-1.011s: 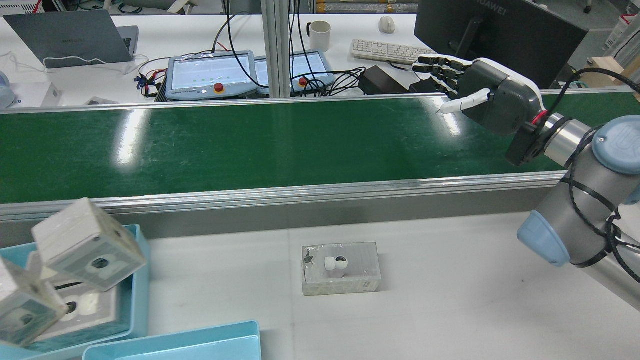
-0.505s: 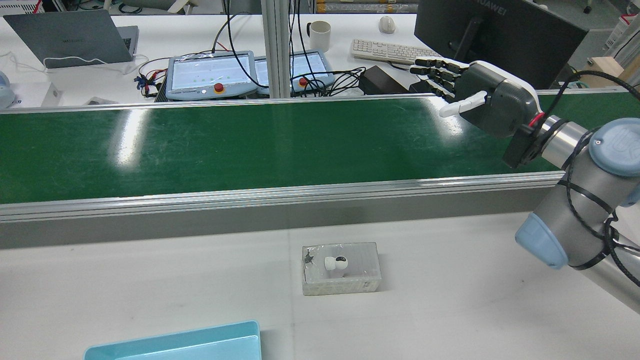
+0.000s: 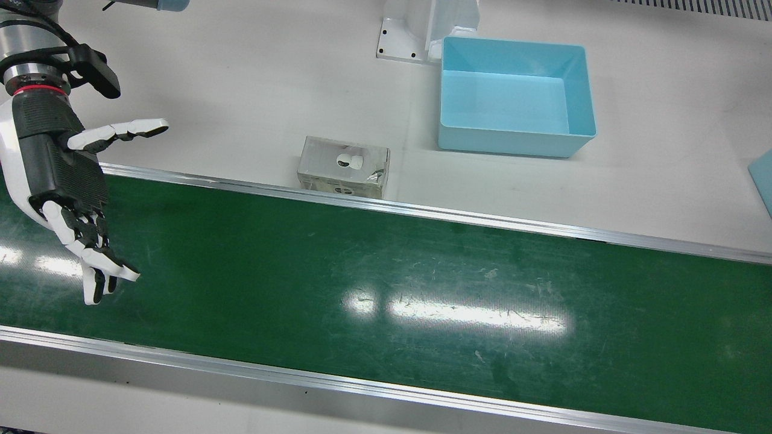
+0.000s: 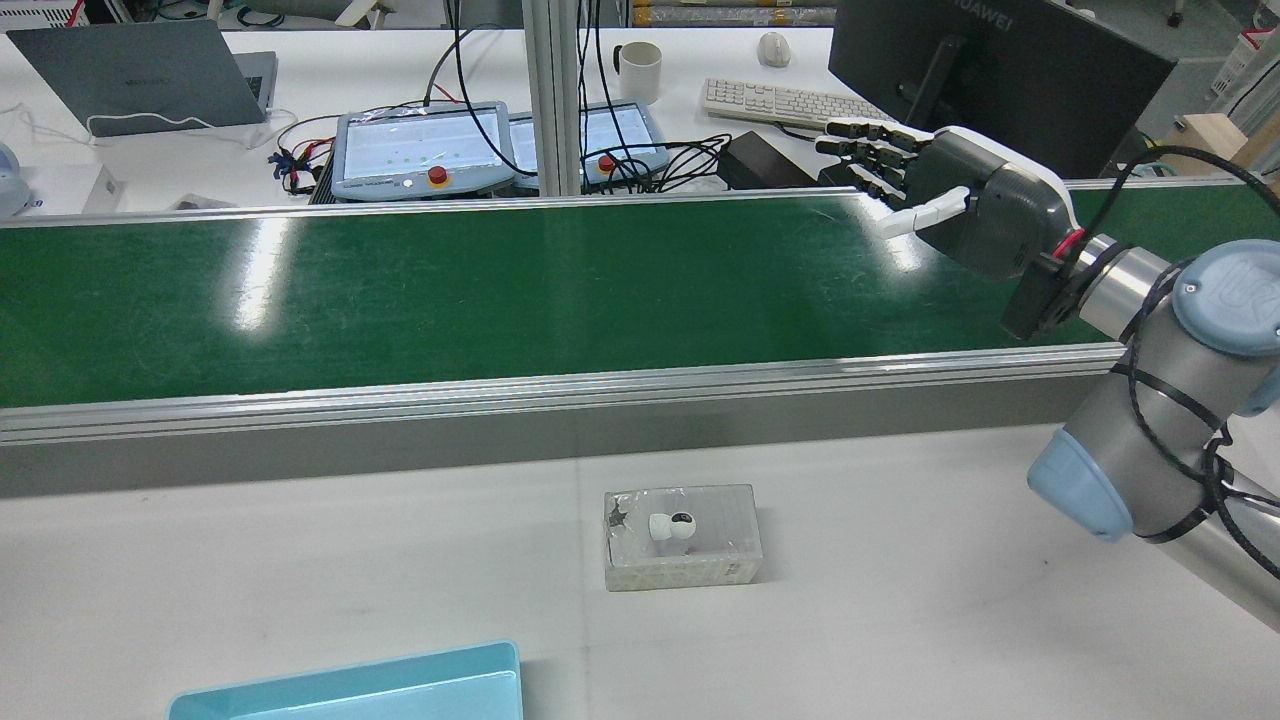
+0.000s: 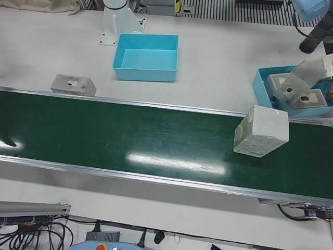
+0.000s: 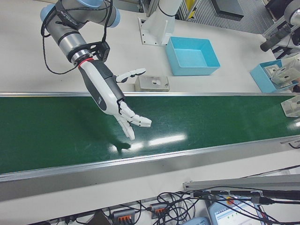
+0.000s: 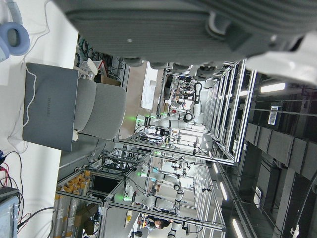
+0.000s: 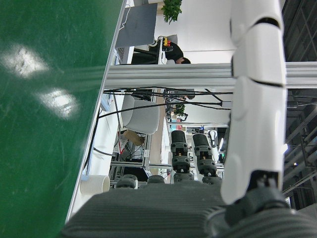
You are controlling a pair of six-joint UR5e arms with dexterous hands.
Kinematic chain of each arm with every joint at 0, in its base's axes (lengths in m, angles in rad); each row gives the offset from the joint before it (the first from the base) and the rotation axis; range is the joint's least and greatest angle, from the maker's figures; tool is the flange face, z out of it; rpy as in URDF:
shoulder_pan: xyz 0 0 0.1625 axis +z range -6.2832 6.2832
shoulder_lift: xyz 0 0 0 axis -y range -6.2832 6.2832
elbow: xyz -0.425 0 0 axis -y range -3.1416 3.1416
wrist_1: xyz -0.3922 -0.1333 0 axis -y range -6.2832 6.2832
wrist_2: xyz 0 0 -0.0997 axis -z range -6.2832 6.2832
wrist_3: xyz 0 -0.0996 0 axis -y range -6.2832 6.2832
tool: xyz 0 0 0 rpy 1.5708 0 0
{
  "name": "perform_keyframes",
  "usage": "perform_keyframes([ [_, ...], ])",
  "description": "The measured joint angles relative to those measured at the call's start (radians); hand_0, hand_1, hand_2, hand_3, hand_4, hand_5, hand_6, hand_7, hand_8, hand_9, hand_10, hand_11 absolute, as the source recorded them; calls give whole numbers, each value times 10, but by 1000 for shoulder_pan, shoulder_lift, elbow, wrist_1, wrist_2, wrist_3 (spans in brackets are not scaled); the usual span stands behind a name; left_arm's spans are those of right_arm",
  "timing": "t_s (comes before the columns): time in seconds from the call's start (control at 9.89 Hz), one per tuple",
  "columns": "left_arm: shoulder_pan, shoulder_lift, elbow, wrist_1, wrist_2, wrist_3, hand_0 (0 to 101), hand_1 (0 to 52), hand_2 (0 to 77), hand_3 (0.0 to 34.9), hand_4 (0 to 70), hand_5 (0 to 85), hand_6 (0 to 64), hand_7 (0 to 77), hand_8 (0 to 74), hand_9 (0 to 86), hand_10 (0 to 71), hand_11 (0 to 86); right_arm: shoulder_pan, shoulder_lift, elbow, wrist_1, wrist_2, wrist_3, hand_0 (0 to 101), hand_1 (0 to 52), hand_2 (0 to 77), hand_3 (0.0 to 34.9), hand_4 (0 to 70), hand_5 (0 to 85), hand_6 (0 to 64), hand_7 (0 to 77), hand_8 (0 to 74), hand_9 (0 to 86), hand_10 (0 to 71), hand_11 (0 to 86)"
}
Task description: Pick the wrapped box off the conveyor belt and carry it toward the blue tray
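A wrapped box stands tilted on the green conveyor belt near its left-arm end, and shows again at the edge of the right-front view. My right hand hovers open over the belt's opposite end, fingers spread, holding nothing. The empty blue tray sits on the white table behind the belt. The palm of my left hand shows, facing the lab; its fingertips are in view.
A second wrapped box lies on the white table beside the belt rail. Another blue tray with several wrapped boxes sits at the left-arm end. Behind the belt, desks carry teach pendants and a monitor.
My right hand has drifted slightly farther over the belt. The blue tray with boxes, at the rear view's lower left 1.0 s ago, no longer shows there.
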Motion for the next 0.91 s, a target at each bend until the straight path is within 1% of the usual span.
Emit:
perform_keyframes([
  [0.1,0,0,0,0,0,0,0,0,5,0,0,11,0,5,5,0,5,0,-2,0,0,0,0,0,482,142,98,52,76,169,27,175,0,22,5,22],
  [0.2,0,0,0,0,0,0,0,0,11,0,0,5,0,5,5,0,5,0,-4,-1,-1,0,0,0,482,142,98,45,87,175,27,175,0,22,5,22],
  [0.3,0,0,0,0,0,0,0,0,11,0,0,11,0,5,5,0,5,0,-5,-1,0,0,0,0,482,142,98,63,87,175,27,175,0,22,11,22],
  [0.4,0,0,0,0,0,0,0,0,11,0,0,5,0,5,5,0,5,0,-5,-2,0,0,0,0,482,142,98,63,87,175,27,175,0,22,11,22],
  [0.51,0,0,0,0,0,0,0,0,11,0,0,5,0,5,5,0,5,0,-5,-2,0,0,0,1,482,142,98,62,87,175,0,175,0,22,11,22],
  [0.61,0,0,0,0,0,0,0,0,5,0,0,5,0,5,5,0,5,0,-5,-2,1,0,0,2,482,142,98,62,87,175,0,175,0,22,11,22],
  [0.71,0,0,0,0,0,0,0,0,5,0,0,5,0,5,5,0,5,0,-5,-3,1,0,0,3,482,142,98,65,82,169,22,164,0,22,11,22],
  [0.81,0,0,0,0,0,0,0,0,11,0,0,5,0,5,5,0,5,0,-6,-3,2,0,0,4,480,153,93,64,87,169,22,164,0,22,11,22],
  [0.91,0,0,0,0,0,0,0,0,11,0,0,5,0,5,5,0,5,0,-6,-3,2,0,0,5,481,153,98,64,82,169,22,164,0,22,11,22],
])
